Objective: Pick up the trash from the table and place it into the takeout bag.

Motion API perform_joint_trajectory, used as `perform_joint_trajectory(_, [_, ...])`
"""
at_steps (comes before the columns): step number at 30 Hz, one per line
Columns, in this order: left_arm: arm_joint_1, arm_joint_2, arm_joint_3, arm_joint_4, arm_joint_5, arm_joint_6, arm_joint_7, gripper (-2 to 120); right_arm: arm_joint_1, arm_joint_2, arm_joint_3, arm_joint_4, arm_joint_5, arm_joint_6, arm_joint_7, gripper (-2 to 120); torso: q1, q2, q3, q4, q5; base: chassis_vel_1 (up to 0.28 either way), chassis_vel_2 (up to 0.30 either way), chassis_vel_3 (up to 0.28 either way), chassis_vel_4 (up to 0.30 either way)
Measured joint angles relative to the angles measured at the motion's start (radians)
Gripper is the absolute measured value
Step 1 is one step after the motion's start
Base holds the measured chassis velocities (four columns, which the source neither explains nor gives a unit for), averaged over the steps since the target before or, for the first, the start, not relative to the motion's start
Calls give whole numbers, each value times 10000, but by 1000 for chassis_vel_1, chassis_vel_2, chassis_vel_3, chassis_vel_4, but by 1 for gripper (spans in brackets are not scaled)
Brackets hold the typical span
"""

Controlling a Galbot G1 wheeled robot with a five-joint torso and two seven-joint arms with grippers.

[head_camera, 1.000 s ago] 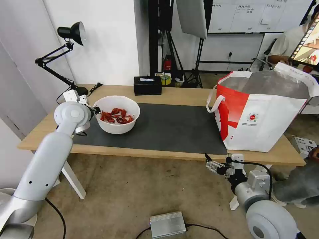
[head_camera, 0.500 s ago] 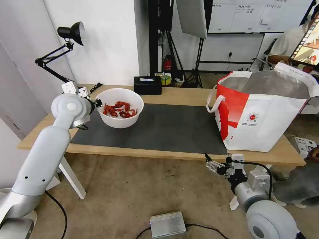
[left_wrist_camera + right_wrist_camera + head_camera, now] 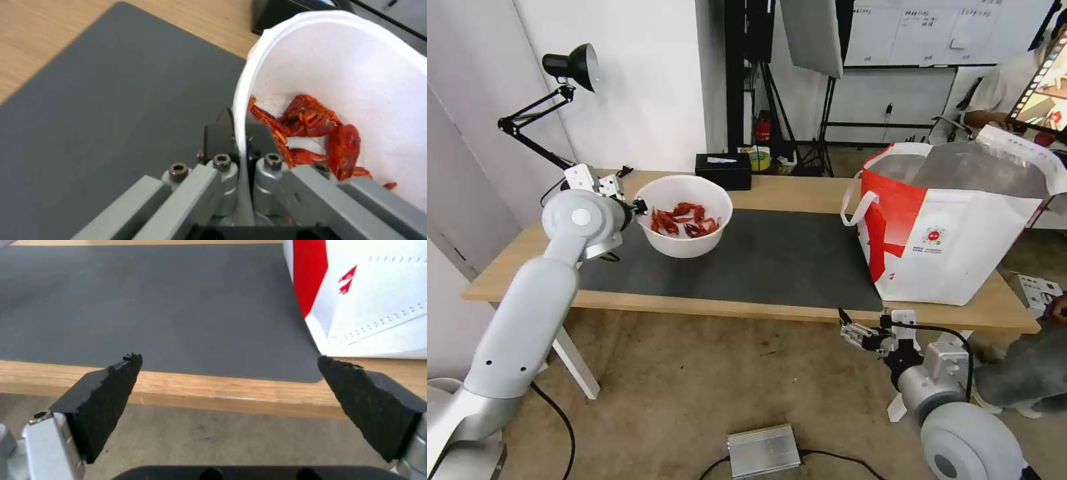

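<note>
While my right tool hangs below the table's front edge at about five o'clock, its pads are spread wide with nothing between them, facing the dark grey mat and the lower corner of the takeout bag. Farther in, my left tool sits at about ten o'clock over the mat's left end, pinching the rim of the white bowl. In the left wrist view one black finger lies outside the wall and the other inside, pressed tight on the thin white rim of the bowl. Red crayfish shells lie in its bottom. The bowl appears raised clear of the mat, above the table. At about two o'clock the takeout bag stands upright on the table's right end, mouth open, foil lining showing. At the far edge, near twelve o'clock, sits a black tissue box, and at eleven a black desk lamp.
</note>
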Motion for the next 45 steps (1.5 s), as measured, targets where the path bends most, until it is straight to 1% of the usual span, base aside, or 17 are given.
perform_joint_trajectory(3, [-39,-234,171,-76,-12,0,-138,0,1,0,0,0,0,0,0,100,0,0,0,0,0,0,0,0,0])
perform_joint_trajectory(11, [-121,-513,506,-171,-12,0,-277,0,0,0,0,0,0,0,0,100,0,0,0,1,-1,0,0,0,0])
perform_joint_trajectory(19, [-527,-1116,931,-191,-217,0,-657,0,1,0,-1,0,0,0,0,100,0,0,0,0,0,0,0,0,0])
perform_joint_trajectory(32, [-908,-1352,1343,-22,-352,-2,-824,0,1,0,0,0,0,0,0,100,0,0,0,1,0,0,0,0,0])
perform_joint_trajectory(45, [-1185,-1888,1990,119,-402,-1,-1053,0,0,0,0,0,0,0,0,100,0,0,-1,0,-1,0,0,0,0])
